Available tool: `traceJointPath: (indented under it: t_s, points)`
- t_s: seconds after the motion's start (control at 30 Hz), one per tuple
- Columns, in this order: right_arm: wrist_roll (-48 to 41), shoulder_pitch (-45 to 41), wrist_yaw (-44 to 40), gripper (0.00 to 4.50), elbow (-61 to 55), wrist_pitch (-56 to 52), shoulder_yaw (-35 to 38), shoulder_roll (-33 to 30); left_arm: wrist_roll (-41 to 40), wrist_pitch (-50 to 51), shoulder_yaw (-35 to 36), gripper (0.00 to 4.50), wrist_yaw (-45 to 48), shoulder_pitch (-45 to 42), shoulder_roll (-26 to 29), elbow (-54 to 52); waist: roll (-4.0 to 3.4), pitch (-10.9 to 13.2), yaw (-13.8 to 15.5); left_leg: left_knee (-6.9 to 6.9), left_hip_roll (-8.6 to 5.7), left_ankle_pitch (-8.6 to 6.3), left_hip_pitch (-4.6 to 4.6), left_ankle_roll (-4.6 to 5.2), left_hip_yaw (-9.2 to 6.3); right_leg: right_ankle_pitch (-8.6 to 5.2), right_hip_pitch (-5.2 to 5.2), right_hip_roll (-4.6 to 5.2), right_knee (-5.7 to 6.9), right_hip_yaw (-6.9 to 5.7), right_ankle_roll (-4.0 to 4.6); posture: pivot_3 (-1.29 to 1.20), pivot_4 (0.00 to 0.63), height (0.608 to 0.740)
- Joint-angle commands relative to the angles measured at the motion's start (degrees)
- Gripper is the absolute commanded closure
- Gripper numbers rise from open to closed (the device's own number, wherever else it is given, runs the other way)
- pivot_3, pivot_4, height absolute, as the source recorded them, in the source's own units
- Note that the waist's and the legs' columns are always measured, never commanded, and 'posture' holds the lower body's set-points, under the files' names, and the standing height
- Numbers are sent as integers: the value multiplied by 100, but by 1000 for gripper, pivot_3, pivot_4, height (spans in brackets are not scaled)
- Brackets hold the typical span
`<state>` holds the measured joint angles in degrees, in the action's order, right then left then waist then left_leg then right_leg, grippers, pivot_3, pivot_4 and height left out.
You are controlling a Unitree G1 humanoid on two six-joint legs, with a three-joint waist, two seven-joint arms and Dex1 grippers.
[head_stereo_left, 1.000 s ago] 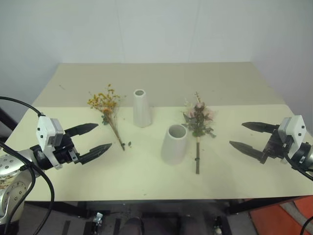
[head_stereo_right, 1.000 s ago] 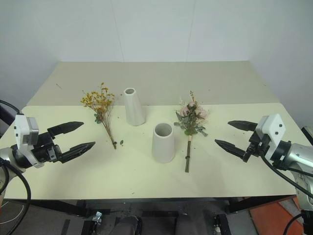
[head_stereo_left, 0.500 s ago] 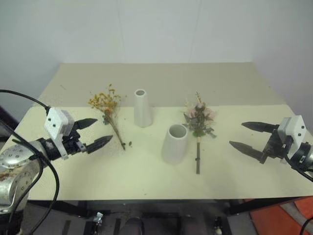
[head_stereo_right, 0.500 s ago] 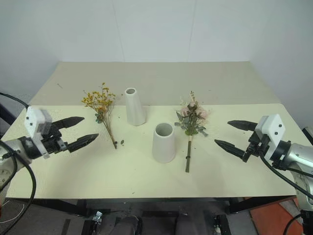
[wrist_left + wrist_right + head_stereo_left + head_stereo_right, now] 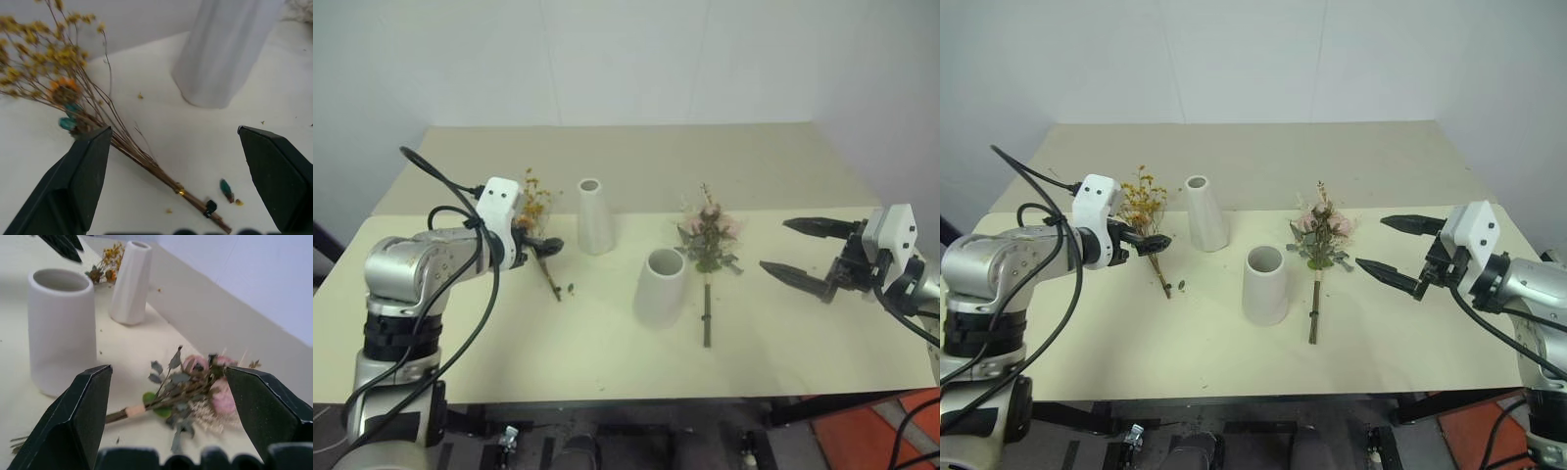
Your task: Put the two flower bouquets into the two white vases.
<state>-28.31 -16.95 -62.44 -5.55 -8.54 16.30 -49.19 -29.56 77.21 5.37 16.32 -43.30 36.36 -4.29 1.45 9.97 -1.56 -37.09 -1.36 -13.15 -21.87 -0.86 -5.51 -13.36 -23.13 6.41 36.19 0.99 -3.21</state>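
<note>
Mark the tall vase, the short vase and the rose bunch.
tall vase (image 5: 1205, 213), right eye view, mid body.
short vase (image 5: 1265, 289), right eye view, front wall below the rim.
rose bunch (image 5: 1320, 235), right eye view, on the pink blooms.

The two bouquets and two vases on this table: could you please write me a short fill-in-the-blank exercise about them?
1. The yellow bouquet lies on the table beside the ____ vase.
2. The pink rose bouquet lies flat on the table, not yet in a ____.
3. The left end effector hovers with jaws ____ over the yellow bouquet's stems.
4. The wide vase stands ____.

Missing words: tall; vase; open; upright
</note>
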Motion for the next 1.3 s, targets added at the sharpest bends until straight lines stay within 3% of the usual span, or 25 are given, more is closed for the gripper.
traceJointPath:
  t_s: [0.03, 0.5, 0.8, 0.97, 1.3]
  points:
    - [32, -343, -147, 200, 141, 131, -89, -79, 336, 200, 6, 22, -321, -278, -205, 486, 0, 0, -10, 0, 0, 1, -1, -1, 0, 0, 0, 0, 1, 0, 0, 0, 150, 740]
    - [243, -1249, -513, 200, 747, 272, -587, 83, 1227, -128, -151, 22, -728, -1134, -1050, 2214, 3, 2, 59, -7, -4, 7, -15, -13, -2, 4, -9, 4, 0, -1, -1, 0, 150, 740]
    - [217, -1182, -518, 200, 662, 291, -541, 132, 1492, -518, -224, 2789, -527, -1308, -1170, 3127, 3, 2, 51, -9, -6, 9, -16, -16, -2, 6, -10, 5, 1, 0, -3, 0, 150, 740]
    - [195, -1131, -501, 200, 609, 281, -515, 130, 1597, -550, -264, 4358, -496, -1282, -1148, 3071, 3, 2, 59, -12, -7, 13, -16, -22, -3, 9, -9, 6, 3, -1, -6, 0, 150, 740]
    - [171, -1126, -462, 200, 615, 274, -520, 197, 1936, -2488, 357, 4460, -832, -951, -878, 2279, 4, 2, 46, -12, -5, 16, -21, -29, -4, 17, -16, 6, 2, 0, -3, 0, 150, 740]
